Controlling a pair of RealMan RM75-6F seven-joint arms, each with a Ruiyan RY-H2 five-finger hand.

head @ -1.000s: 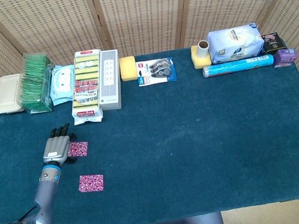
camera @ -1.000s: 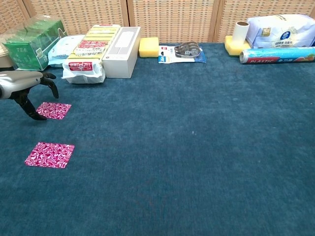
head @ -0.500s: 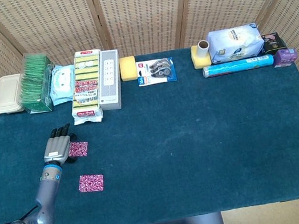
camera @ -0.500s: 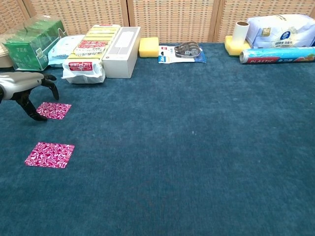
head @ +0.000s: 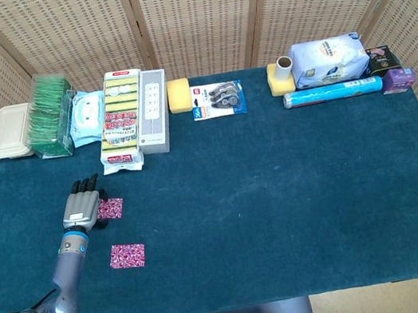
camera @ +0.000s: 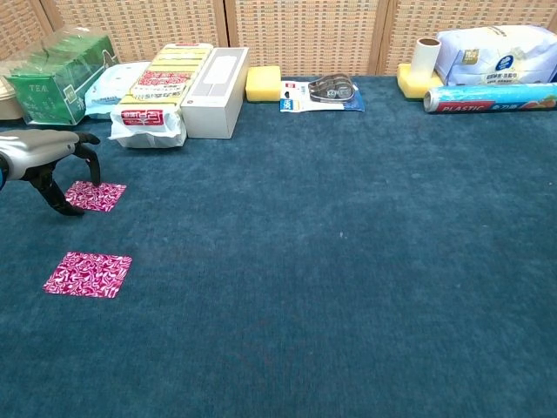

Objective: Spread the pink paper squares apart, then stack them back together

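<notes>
The left hand covers the left edge of the far pink square. In the chest view, the arm is cut off at the left edge.
</notes>
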